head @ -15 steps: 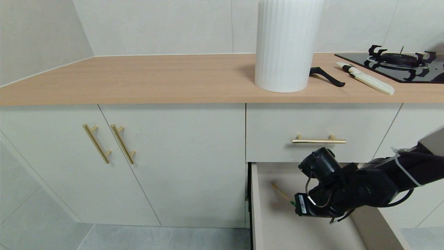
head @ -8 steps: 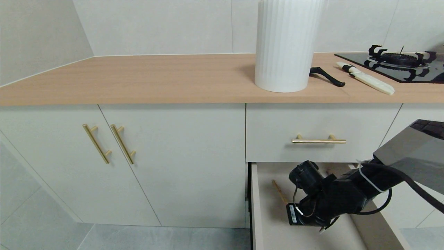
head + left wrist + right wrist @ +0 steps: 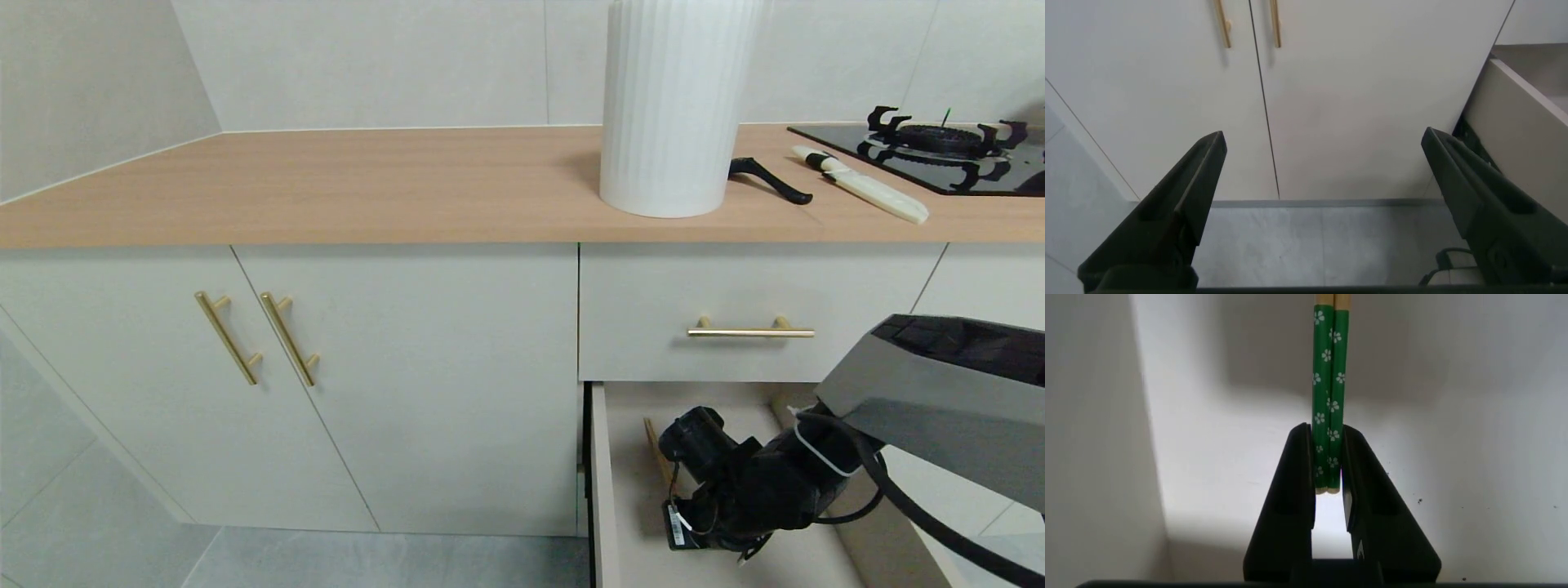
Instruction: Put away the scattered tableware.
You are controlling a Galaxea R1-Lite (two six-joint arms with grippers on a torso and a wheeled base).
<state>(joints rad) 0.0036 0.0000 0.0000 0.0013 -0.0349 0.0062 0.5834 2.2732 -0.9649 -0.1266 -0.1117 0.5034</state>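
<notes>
A: Since the drawer [image 3: 602, 490] stands open, where are the chopsticks [image 3: 1328, 384]?
B: Inside it, near its left wall, pinched at their green ends by the right gripper [image 3: 1328, 457].
A: And the left gripper [image 3: 1323, 143]?
B: Spread wide, holding nothing, facing the cabinet doors [image 3: 1372, 82].
A: Anything left out?
B: A knife [image 3: 861, 186] lies on the counter [image 3: 326, 180] beside the stove [image 3: 939, 147].

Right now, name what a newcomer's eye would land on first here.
The right gripper, low inside the open drawer, is shut on green flowered chopsticks. A tall white ribbed vase stands on the wooden counter above, a knife lying farther right.
</notes>
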